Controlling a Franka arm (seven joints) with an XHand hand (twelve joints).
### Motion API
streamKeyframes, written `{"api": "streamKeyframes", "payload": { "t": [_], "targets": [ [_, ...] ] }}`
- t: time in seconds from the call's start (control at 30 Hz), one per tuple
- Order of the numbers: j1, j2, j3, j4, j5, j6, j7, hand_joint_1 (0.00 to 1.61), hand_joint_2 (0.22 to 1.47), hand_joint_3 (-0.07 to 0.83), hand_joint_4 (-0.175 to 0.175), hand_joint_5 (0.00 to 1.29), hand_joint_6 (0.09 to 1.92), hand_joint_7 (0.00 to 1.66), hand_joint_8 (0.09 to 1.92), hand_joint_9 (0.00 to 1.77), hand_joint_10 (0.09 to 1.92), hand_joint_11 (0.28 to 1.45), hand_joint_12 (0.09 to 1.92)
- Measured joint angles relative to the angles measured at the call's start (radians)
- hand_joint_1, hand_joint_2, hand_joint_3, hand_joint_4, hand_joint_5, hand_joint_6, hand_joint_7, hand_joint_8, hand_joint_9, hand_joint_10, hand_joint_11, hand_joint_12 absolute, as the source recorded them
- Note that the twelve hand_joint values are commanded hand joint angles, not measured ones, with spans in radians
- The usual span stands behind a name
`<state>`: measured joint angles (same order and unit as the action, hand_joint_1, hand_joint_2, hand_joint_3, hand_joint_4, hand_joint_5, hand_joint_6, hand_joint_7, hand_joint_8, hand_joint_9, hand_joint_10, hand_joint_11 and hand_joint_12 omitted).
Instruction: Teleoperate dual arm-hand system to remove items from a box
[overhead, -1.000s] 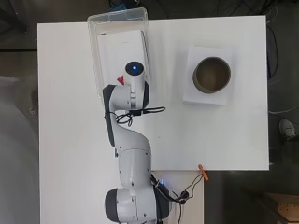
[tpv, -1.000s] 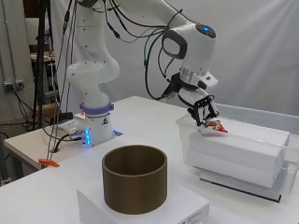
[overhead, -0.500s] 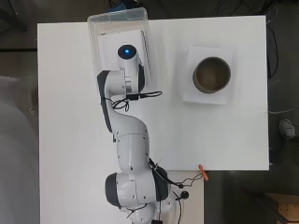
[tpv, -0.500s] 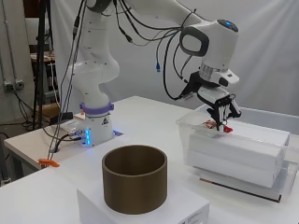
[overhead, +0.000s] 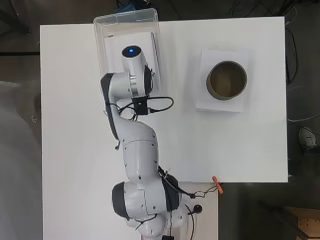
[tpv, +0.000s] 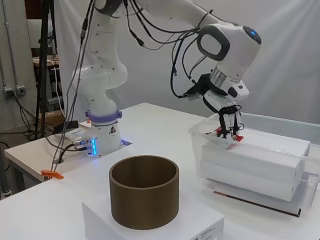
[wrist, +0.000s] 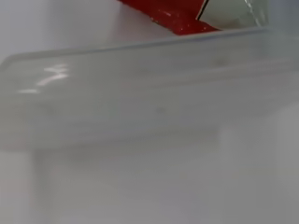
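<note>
The arm is reaching up the table and bending down over the clear plastic box (tpv: 252, 162), with the hand (tpv: 229, 122) pointing downward inside its near end. The fingers are curling together around a small red item (tpv: 239, 138) just above the white block (tpv: 260, 162) that is filling the box; whether they are actually pinching it, I cannot tell. Well apart, a brown cylindrical container (overhead: 226, 80) is standing on a white base (overhead: 221, 102), clear of the arm.
</note>
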<state>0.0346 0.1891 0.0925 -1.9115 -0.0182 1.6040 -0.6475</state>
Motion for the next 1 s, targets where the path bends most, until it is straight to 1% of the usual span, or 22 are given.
{"api": "streamKeyframes", "payload": {
  "t": [0.03,0.07,0.1,0.13,0.17,0.2,0.23,0.27,0.3,0.33,0.37,0.4,0.43,0.47,0.5,0.53,0.6,0.67,0.77,0.9,1.0],
  "targets": [
    [0.0,0.005,-0.002,0.002,-0.001,0.001,-0.008,0.0,1.02,-0.001,0.084,0.72,0.28,0.77,0.09,0.82,0.09,0.56,0.09],
    [0.0,0.004,-0.002,0.0,-0.003,0.007,-0.014,0.0,1.01,-0.001,0.049,0.66,0.17,0.68,0.09,0.72,0.09,0.51,0.09],
    [0.001,-0.003,0.001,-0.004,-0.015,0.01,-0.022,0.01,1.01,0.0,0.033,0.64,0.1,0.64,0.09,0.69,0.09,0.49,0.09],
    [0.003,-0.008,0.006,-0.003,-0.032,0.011,-0.023,0.01,1.02,0.001,0.034,0.65,0.09,0.67,0.09,0.71,0.09,0.51,0.09],
    [0.005,-0.01,0.011,0.0,-0.057,0.015,-0.023,0.03,1.04,0.001,0.068,0.74,0.09,0.78,0.09,0.83,0.09,0.57,0.09],
    [0.008,-0.015,0.019,0.001,-0.089,0.027,-0.021,0.06,1.07,0.001,0.106,0.77,0.24,0.89,0.09,0.95,0.09,0.64,0.09],
    [0.011,-0.024,0.025,0.001,-0.12,0.047,-0.019,0.07,1.09,0.001,0.114,0.75,0.35,0.94,0.09,1.02,0.09,0.67,0.09],
    [0.013,-0.033,0.03,0.005,-0.144,0.071,-0.017,0.08,1.11,0.001,0.106,0.74,0.36,0.96,0.09,1.05,0.09,0.68,0.09],
    [0.015,-0.04,0.034,0.014,-0.158,0.093,-0.017,0.08,1.12,0.0,0.1,0.75,0.34,0.98,0.09,1.07,0.09,0.69,0.09],
    [0.018,-0.04,0.038,0.031,-0.165,0.109,-0.013,0.08,1.12,0.0,0.076,0.73,0.25,0.94,0.09,1.04,0.09,0.68,0.09],
    [0.021,-0.036,0.042,0.046,-0.17,0.115,-0.01,0.07,1.12,0.0,0.046,0.68,0.15,0.86,0.09,0.98,0.09,0.64,0.09],
    [0.023,-0.028,0.044,0.061,-0.178,0.119,-0.008,0.07,1.12,-0.001,0.024,0.64,0.09,0.8,0.09,0.92,0.09,0.6,0.09],
    [0.024,-0.019,0.044,0.083,-0.191,0.127,-0.011,0.06,1.11,-0.003,0.01,0.6,0.09,0.74,0.09,0.85,0.09,0.57,0.09],
    [0.024,-0.012,0.042,0.101,-0.194,0.129,-0.024,0.05,1.09,-0.009,0.005,0.54,0.09,0.6,0.09,0.7,0.09,0.51,0.09],
    [0.024,-0.007,0.04,0.113,-0.179,0.126,-0.033,0.03,1.09,-0.01,0.004,0.49,0.09,0.5,0.09,0.59,0.09,0.47,0.09],
    [0.023,-0.001,0.035,0.126,-0.152,0.118,-0.039,0.02,1.08,-0.009,0.005,0.46,0.09,0.44,0.09,0.53,0.09,0.45,0.09],
    [0.019,0.004,0.024,0.14,-0.081,0.084,-0.055,0.0,1.08,-0.009,0.01,0.45,0.09,0.4,0.09,0.48,0.09,0.43,0.09],
    [0.017,-0.019,0.013,0.112,-0.03,0.071,-0.069,0.0,1.07,-0.008,0.019,0.45,0.09,0.4,0.09,0.49,0.09,0.44,0.09],
    [0.015,-0.08,0.001,0.007,0.023,0.077,-0.09,0.0,1.08,-0.001,0.031,0.46,0.09,0.44,0.09,0.54,0.09,0.46,0.09],
    [0.014,-0.2,-0.012,-0.142,0.064,0.078,-0.11,0.0,1.09,0.001,0.043,0.47,0.09,0.5,0.09,0.6,0.09,0.47,0.09],
    [0.013,-0.261,-0.02,-0.214,0.073,0.076,-0.114,0.0,1.1,0.005,0.051,0.47,0.09,0.52,0.09,0.62,0.09,0.49,0.09]
  ]
}}
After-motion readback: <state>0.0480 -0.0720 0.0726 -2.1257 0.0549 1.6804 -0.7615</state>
